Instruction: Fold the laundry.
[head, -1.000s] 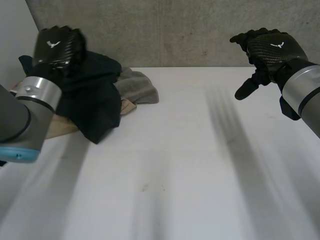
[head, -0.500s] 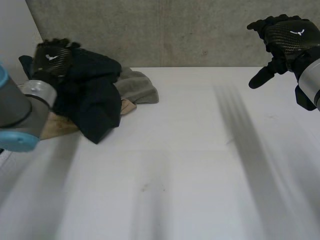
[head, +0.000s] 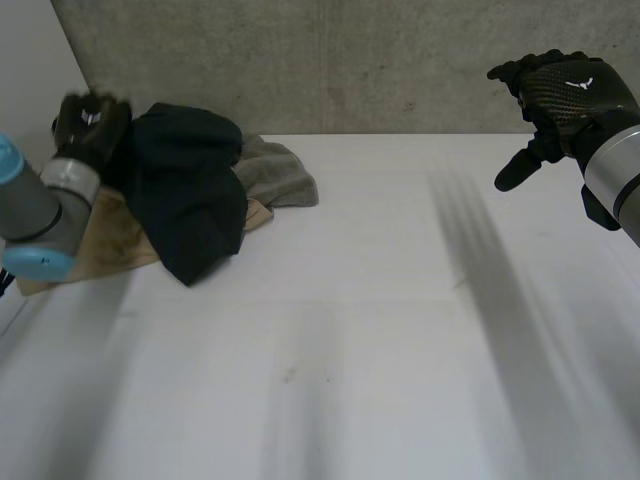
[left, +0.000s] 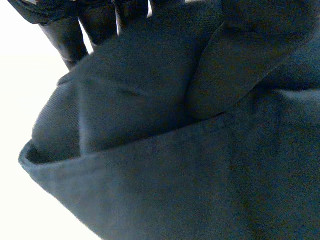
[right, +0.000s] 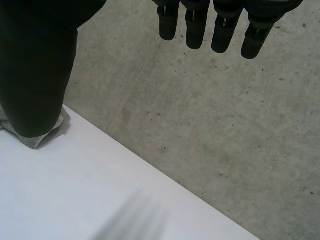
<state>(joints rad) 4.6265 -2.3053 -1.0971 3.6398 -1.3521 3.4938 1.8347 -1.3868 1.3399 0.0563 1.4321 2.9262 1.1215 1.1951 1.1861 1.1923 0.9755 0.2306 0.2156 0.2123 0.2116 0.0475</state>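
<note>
A dark navy garment (head: 185, 190) lies heaped on a laundry pile at the table's far left. My left hand (head: 90, 118) sits at the heap's far left edge, fingers curled into the cloth. In the left wrist view its fingers (left: 60, 35) sink into the bunched navy cloth (left: 165, 150), which hides their tips. My right hand (head: 560, 95) hangs high above the table's far right side, away from the laundry. Its fingers (right: 195, 25) are straight and its thumb (right: 35, 65) spread, with nothing held.
Under the navy garment lie a grey cloth (head: 275, 170) and a tan cloth (head: 110, 245). The grey cloth's corner (right: 50, 131) peeks from behind my right thumb. The white table (head: 350, 330) stretches forward and right. A concrete wall (head: 350, 60) stands behind it.
My left arm has swung back and left, taking the hand from above the navy heap down to its left edge. My right hand has drifted right and slightly up.
</note>
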